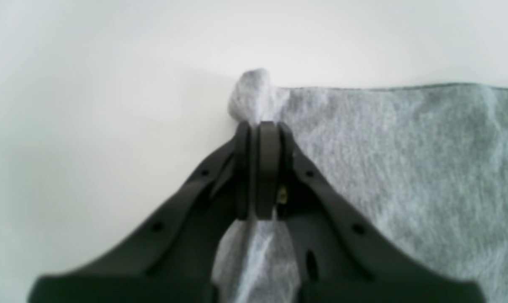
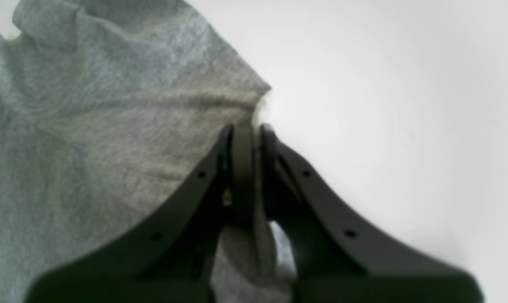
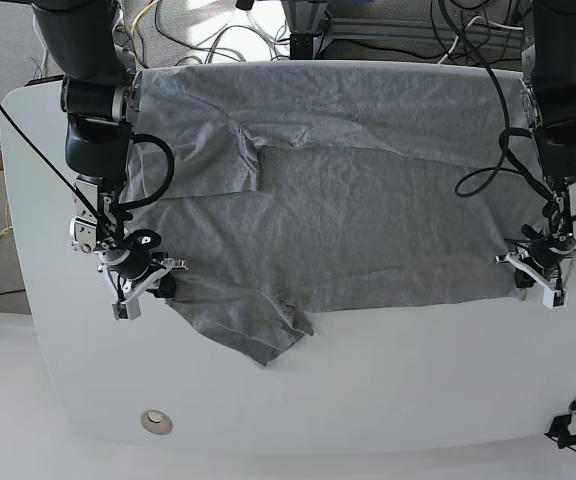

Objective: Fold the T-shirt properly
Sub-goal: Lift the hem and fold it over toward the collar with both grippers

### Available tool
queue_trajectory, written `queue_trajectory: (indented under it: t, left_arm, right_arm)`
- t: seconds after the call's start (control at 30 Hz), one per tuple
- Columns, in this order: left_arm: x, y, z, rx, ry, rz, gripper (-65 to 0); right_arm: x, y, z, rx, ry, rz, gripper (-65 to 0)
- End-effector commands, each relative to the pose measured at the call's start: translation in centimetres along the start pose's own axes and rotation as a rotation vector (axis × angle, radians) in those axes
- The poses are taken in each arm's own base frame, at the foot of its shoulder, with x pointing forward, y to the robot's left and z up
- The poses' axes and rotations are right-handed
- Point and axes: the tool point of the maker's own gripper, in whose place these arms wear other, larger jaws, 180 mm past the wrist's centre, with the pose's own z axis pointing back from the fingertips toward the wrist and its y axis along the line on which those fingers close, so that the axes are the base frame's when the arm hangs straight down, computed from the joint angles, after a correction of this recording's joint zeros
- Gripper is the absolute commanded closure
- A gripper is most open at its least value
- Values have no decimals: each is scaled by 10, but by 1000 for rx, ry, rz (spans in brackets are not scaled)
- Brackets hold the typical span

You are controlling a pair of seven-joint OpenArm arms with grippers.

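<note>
A: What lies on the white rounded table point(image 3: 368, 390)?

B: A heather-grey short-sleeved cotton T-shirt point(image 3: 368, 210) is spread wide across it, plain side up, no lettering visible. Its far edge hangs over the back rim. Its near edge runs roughly straight, except where a sleeve droops toward the front of the table, left of the shirt's middle.

A: Going left to right along the shirt, where are the grippers?

B: At the shirt's left edge in the base view, the black right gripper point(image 3: 138, 281) is pinched narrow on a bunch of fabric near the drooping sleeve. Its wrist view shows cloth trapped between the nearly closed jaws. At the shirt's right near corner, the black left gripper point(image 3: 546, 275) is clamped on the corner; in its wrist view a small nub of grey fabric pokes out past the fingertips.

A: What could go wrong from here?

B: I judge the left arm's hold thin, so the corner might slip out if the arms lift quickly. The right gripper seems to hold gathered fabric rather than a clean corner, so the fold could come out skewed. The loose sleeve might also get tucked underneath and leave a lump.
</note>
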Motion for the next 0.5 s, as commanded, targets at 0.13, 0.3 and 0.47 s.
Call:
queue_trajectory:
  t: [0.13, 0.3, 0.47]
  left_arm:
    - [31, 10, 4, 14, -78, -9, 0]
    - [32, 13, 5, 19, -83, 0, 0]
    - [41, 27, 14, 23, -136, 81, 0]
  right_arm:
    - [11, -3, 6, -15, 7, 57, 0]
    - [21, -3, 7, -16, -15, 69, 0]
    - [50, 1, 18, -23, -50, 126, 0]
